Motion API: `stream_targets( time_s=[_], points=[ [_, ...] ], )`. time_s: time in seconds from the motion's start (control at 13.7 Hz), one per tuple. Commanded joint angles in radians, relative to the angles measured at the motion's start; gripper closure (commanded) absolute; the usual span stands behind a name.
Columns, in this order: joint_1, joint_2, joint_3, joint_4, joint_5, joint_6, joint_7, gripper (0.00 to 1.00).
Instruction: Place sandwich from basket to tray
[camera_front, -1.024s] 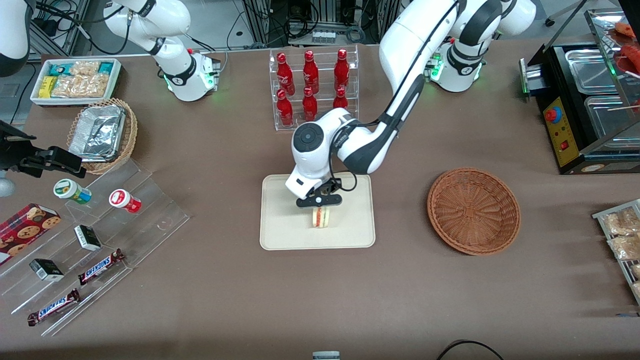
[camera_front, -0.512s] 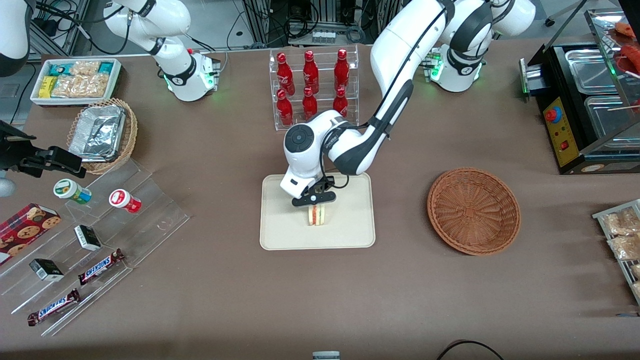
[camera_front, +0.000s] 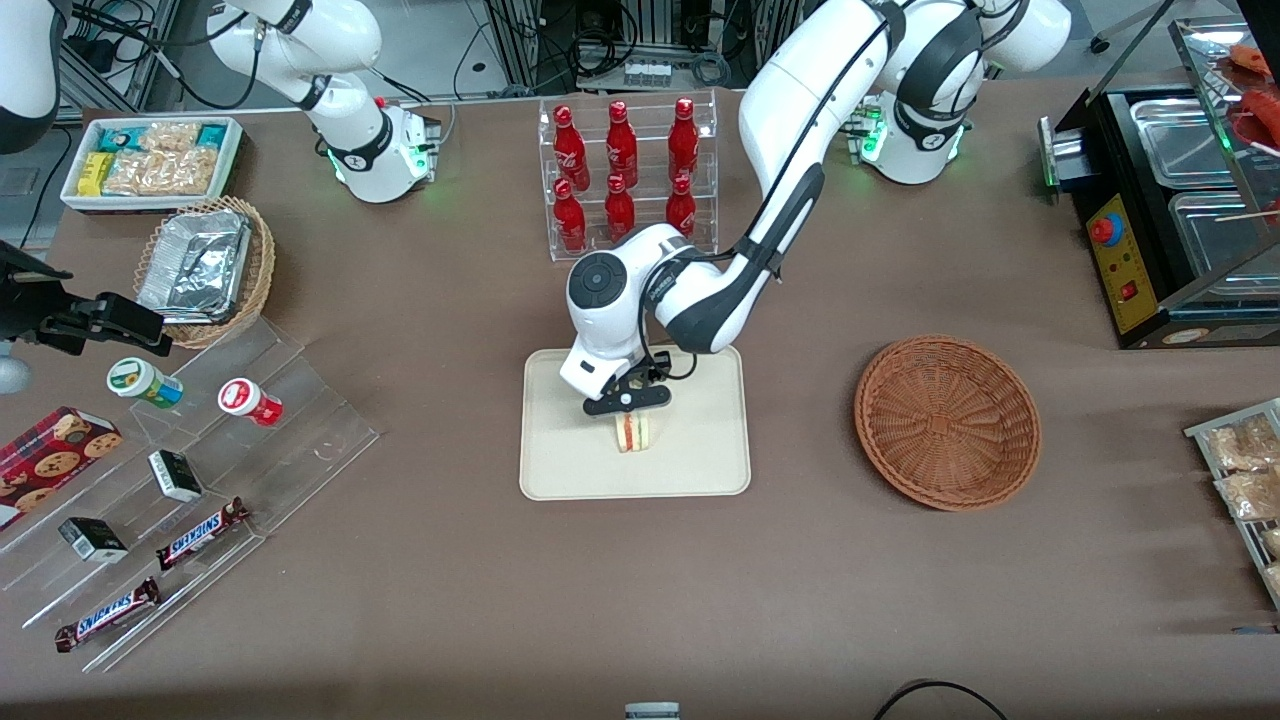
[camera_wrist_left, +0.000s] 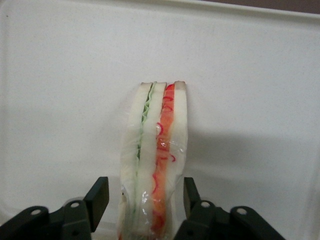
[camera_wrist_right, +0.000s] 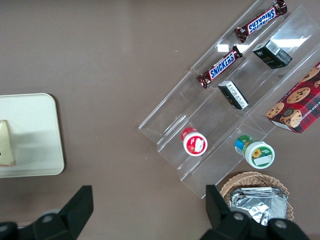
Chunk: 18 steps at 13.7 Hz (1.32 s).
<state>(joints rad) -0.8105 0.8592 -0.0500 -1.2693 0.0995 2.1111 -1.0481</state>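
Note:
The sandwich (camera_front: 632, 432) stands on edge on the cream tray (camera_front: 570, 455), near its middle, wrapped in clear film. In the left wrist view its red and green layers (camera_wrist_left: 155, 150) face the camera, on the pale tray (camera_wrist_left: 60, 100). My left gripper (camera_front: 630, 415) hangs just above the tray, straddling the sandwich. The gripper (camera_wrist_left: 145, 189) is open: both black fingers (camera_wrist_left: 98, 195) stand clear of the bread, with a small gap on each side. The reddish-brown basket (camera_front: 947, 420) lies empty toward the working arm's end. The right wrist view catches the tray's corner (camera_wrist_right: 30, 130) and the sandwich's end (camera_wrist_right: 6, 145).
A clear rack of red bottles (camera_front: 625, 170) stands farther from the camera than the tray. Stepped acrylic shelves (camera_front: 190, 470) with snacks, a tan basket of foil containers (camera_front: 205, 265) and a white snack bin (camera_front: 150, 160) fill the parked arm's end. A black appliance (camera_front: 1170, 210) and bagged pastries (camera_front: 1240, 470) sit past the basket.
Over the last second the gripper shifted slightly toward the parked arm's end with the sandwich and came down toward the tray. In the last half second it hardly moved.

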Motion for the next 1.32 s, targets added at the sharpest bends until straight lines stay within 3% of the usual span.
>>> stream_targets(
  time_s=[0.0,0.37,0.66,1.24],
  points=[
    [-0.009,-0.043,0.018,0.027,0.011,-0.029,0.000,0.01],
    [0.017,-0.228,0.087,0.011,0.008,-0.175,-0.036,0.01],
    [0.135,-0.377,0.093,0.001,0.006,-0.357,-0.007,0.01],
    [0.427,-0.604,0.093,-0.035,-0.059,-0.604,0.383,0.01]
  ],
)
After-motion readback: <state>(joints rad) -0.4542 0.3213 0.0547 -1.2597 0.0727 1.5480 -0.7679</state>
